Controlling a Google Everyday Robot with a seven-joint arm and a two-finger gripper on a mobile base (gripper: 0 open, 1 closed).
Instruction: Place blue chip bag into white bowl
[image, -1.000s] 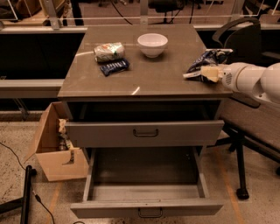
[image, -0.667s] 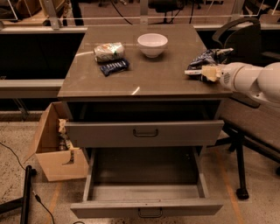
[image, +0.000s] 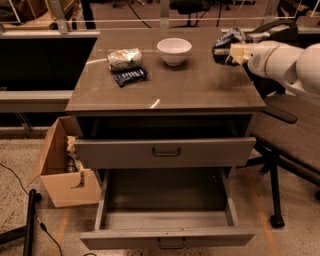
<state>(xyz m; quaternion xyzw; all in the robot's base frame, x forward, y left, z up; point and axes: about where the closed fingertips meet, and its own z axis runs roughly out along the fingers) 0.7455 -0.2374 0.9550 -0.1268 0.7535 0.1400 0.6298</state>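
Blue chip bag (image: 226, 39) has risen in gripper (image: 231, 50) above cabinet top (image: 200, 82).

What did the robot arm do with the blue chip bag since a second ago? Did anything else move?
The tool lifted the blue chip bag up from the right edge of the table. The bag now hangs in its grip above the tabletop, to the right of the white bowl. Nothing was let go. The bowl, the pale rolled bag, the small dark packet and the open bottom drawer stayed put.

white bowl (image: 174, 50) (on tabletop (image: 200, 89)) mid-back, gripper fingers (image: 236, 51) w/ blue chip bag (image: 225, 39) rt
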